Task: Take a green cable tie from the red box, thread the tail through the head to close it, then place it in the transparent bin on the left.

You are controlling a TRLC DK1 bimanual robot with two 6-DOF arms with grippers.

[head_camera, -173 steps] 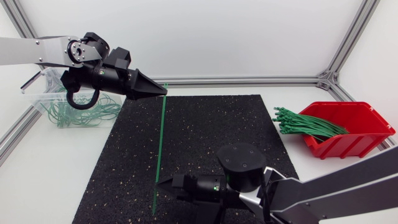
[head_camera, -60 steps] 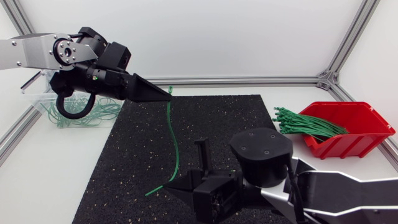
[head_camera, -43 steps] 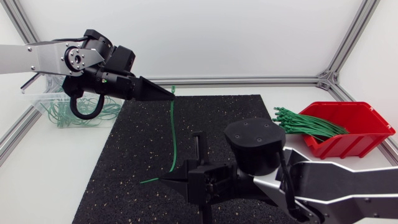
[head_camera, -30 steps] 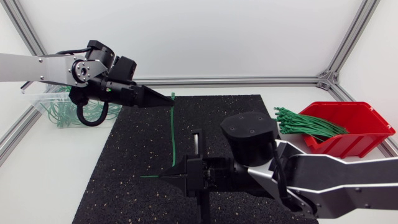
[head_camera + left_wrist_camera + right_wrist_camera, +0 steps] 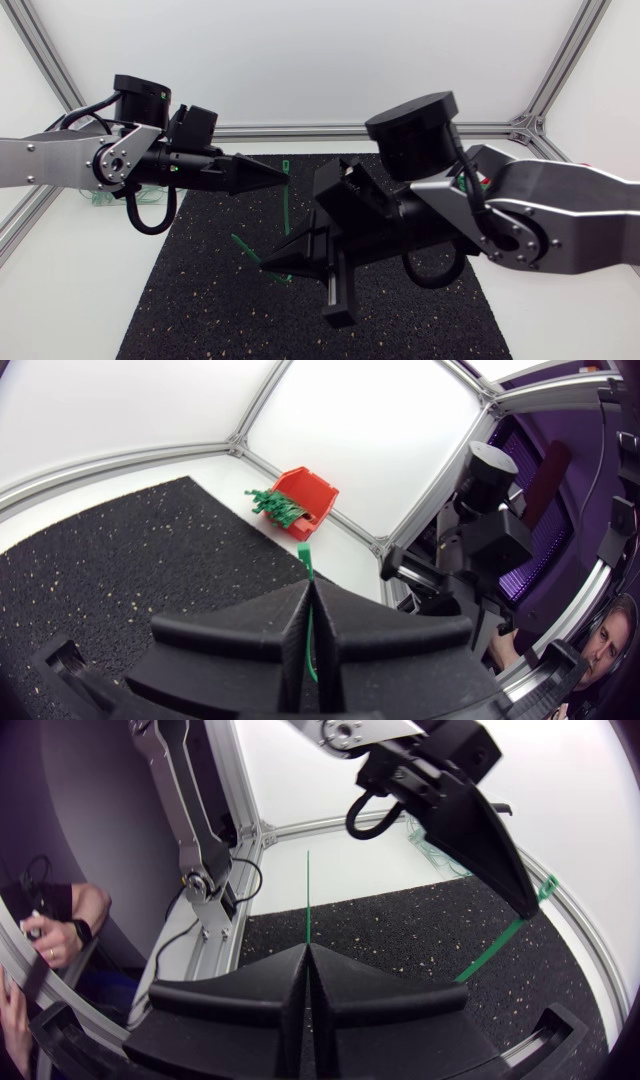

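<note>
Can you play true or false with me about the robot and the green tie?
1. Both grippers hold one green tie. True: the left gripper pinches its head end, the right gripper its tail.
2. The tie is closed into a loop. False: its two ends are apart.
3. The red box is empty. False: green ties lie in it.
4. The mat is black. True.

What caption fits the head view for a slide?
Left tool and right tool hold a green cable tie over the black mat.
</note>
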